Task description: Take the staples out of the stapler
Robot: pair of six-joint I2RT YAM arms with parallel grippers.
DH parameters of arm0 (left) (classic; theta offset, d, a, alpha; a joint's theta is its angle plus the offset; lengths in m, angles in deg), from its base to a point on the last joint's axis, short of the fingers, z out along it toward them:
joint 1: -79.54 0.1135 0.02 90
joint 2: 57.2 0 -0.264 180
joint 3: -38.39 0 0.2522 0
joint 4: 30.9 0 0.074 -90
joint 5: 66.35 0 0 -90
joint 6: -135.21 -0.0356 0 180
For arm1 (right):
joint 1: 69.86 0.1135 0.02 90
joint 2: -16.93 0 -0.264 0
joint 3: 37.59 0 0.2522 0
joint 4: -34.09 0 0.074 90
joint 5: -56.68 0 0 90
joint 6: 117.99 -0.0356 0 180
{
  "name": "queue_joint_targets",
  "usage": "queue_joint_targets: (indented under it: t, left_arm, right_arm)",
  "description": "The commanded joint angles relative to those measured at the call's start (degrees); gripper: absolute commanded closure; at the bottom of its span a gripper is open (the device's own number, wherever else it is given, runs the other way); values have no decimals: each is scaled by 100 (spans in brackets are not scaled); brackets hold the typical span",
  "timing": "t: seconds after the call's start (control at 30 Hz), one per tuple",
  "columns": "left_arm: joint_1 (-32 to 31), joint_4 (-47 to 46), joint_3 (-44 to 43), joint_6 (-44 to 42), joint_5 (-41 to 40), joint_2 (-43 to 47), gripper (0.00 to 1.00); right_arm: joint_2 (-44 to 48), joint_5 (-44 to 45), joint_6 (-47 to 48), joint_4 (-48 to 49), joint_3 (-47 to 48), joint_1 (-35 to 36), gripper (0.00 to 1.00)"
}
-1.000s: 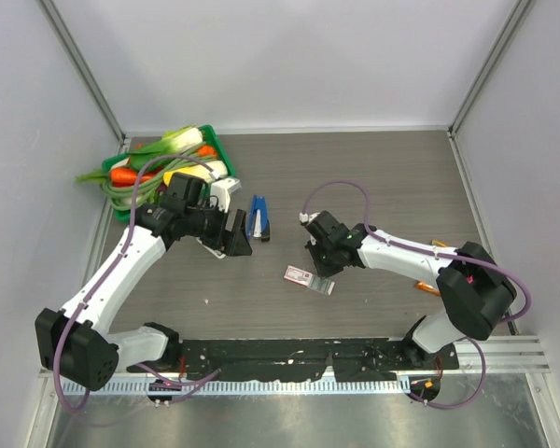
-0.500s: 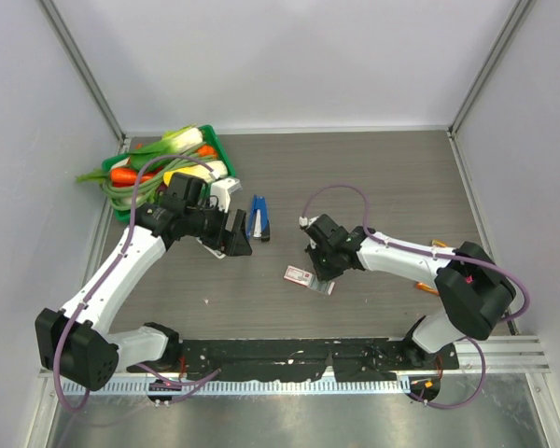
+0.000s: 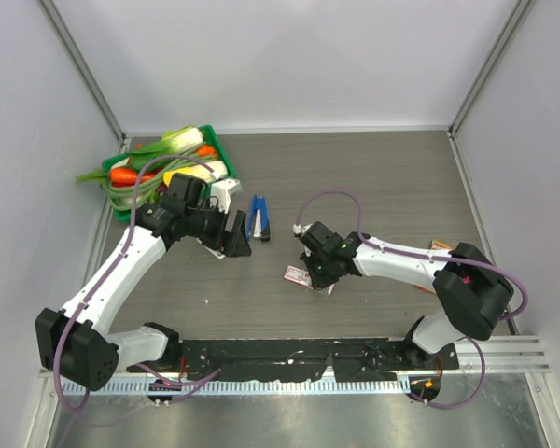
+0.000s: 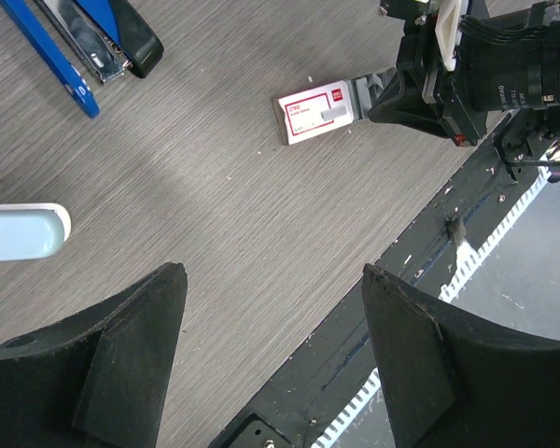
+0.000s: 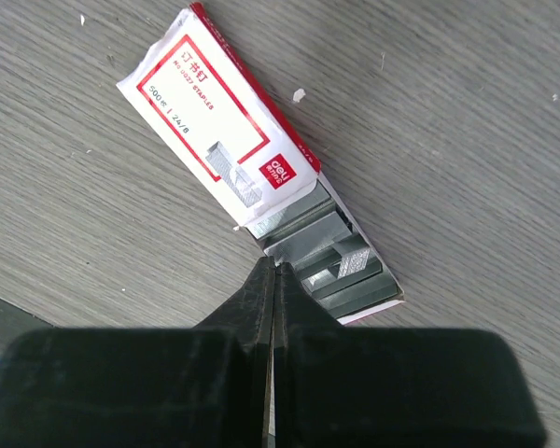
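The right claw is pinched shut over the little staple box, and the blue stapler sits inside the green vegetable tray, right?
Not inside: the top view shows the stapler lying on the table, right of the green tray. The right gripper is shut over the staple box.

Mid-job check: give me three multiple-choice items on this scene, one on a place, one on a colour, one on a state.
1. The stapler lies: A gripped in the right hand; B on the table beside the left hand; C on top of the staple box.
2. The staple box is trimmed in: A red; B green; C yellow.
3. The right hand is: A spread wide; B shut, fingers pressed together; C clamped on the stapler.
Answers: B, top view shows it there; A, red label border; B, no gap between them.
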Motion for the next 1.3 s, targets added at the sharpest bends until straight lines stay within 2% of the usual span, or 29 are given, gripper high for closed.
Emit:
queue_joint_targets:
  t: [0.0, 0.1, 0.13, 0.17, 0.3, 0.53, 0.7, 0.97, 1.27]
  left_arm:
    - [-19, -135, 43, -54, -18, 158, 21]
    - [-28, -135, 61, -71, -18, 176, 21]
    - [-19, -135, 52, -71, -27, 176, 21]
    - [-28, -126, 52, -80, -27, 184, 21]
    - [-19, -117, 43, -107, -27, 193, 21]
    - [-19, -117, 52, -107, 17, 176, 21]
    - [-19, -117, 34, -107, 8, 158, 21]
    - [-19, -109, 34, -107, -27, 149, 21]
    - [-28, -126, 52, -98, -18, 140, 21]
  right_arm:
    - [148, 51, -156, 133, 7, 45, 99]
    - [368, 304, -200, 186, 77, 36, 99]
    - [420, 349, -218, 177, 95, 36, 92]
    - [499, 358, -218, 186, 104, 36, 88]
    - [588, 209, -192, 213, 104, 1, 80]
    - [728, 218, -227, 318, -115, -157, 81]
    - [553, 464, -201, 379, -239, -228, 86]
    - [403, 368, -192, 503, -265, -228, 93]
    - [333, 341, -227, 467, -309, -228, 95]
